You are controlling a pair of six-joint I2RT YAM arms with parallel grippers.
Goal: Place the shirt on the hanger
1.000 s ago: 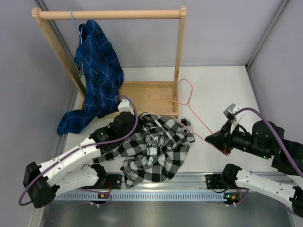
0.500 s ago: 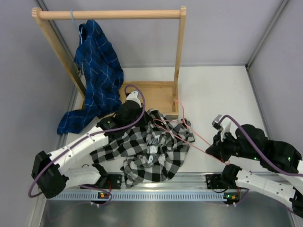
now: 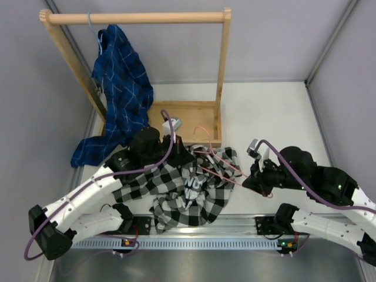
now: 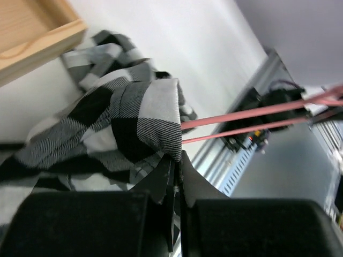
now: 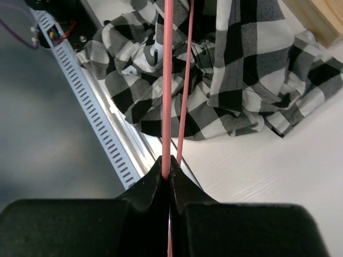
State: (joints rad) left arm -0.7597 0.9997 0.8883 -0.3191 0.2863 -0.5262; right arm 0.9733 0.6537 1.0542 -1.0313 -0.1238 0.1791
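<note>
The shirt [image 3: 188,191] lies crumpled in black-and-white checks at the table's near middle. My left gripper [image 3: 185,158] is over its far edge, shut on a fold of it; in the left wrist view that fold [image 4: 144,115] hangs from the closed fingertips [image 4: 177,159]. My right gripper [image 3: 248,182] is just right of the shirt, shut on the thin pink hanger [image 3: 235,181]. In the right wrist view its wire [image 5: 167,80] runs from the gripper [image 5: 168,170] straight over the shirt [image 5: 241,75]. The hanger's far end is hidden among the folds. Two pink wires [image 4: 257,113] cross the left wrist view.
A wooden clothes rack [image 3: 135,17] stands at the back left, its base tray [image 3: 182,117] right behind the shirt. A blue plaid shirt [image 3: 120,88] hangs from its rail and trails onto the table. A slotted metal rail [image 3: 194,238] runs along the near edge.
My right gripper has moved left with the hanger, bringing it lower and its far end into the shirt. My left gripper has moved right with the fold it holds.
</note>
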